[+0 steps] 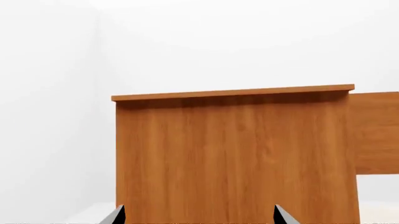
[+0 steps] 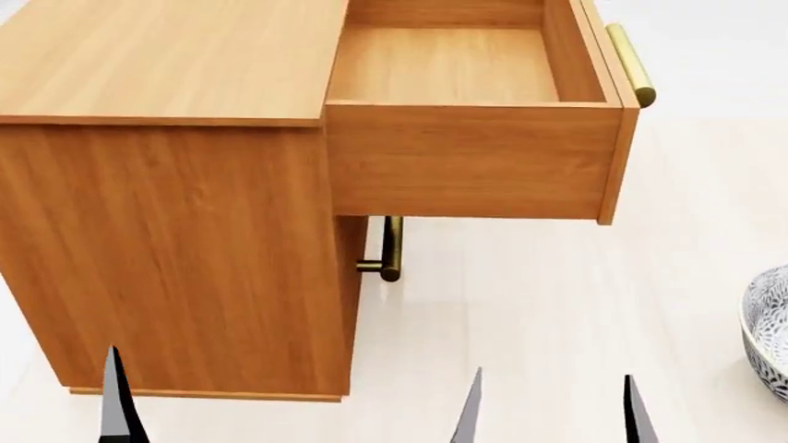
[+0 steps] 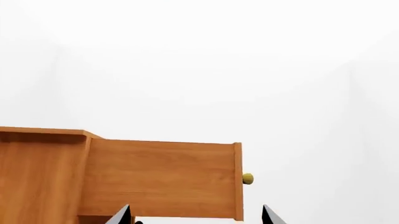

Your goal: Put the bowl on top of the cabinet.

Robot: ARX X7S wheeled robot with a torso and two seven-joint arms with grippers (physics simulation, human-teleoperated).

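The bowl (image 2: 770, 334), white with a dark floral pattern, sits on the pale floor at the right edge of the head view, only partly in frame. The orange-brown cabinet (image 2: 173, 55) stands at the left with its flat top bare and its top drawer (image 2: 474, 157) pulled out and empty. My left gripper (image 1: 199, 217) is open, facing the cabinet's side wall (image 1: 237, 154). My right gripper (image 2: 551, 417) is open too, low in front of the drawer and left of the bowl, holding nothing. One left fingertip (image 2: 120, 406) shows before the cabinet.
A brass bar handle (image 2: 630, 65) runs along the open drawer's front, and a second one (image 2: 389, 247) sits below it on the cabinet. In the right wrist view the drawer's side (image 3: 162, 177) and handle end (image 3: 247, 178) show. Pale floor (image 2: 555, 295) lies between cabinet and bowl.
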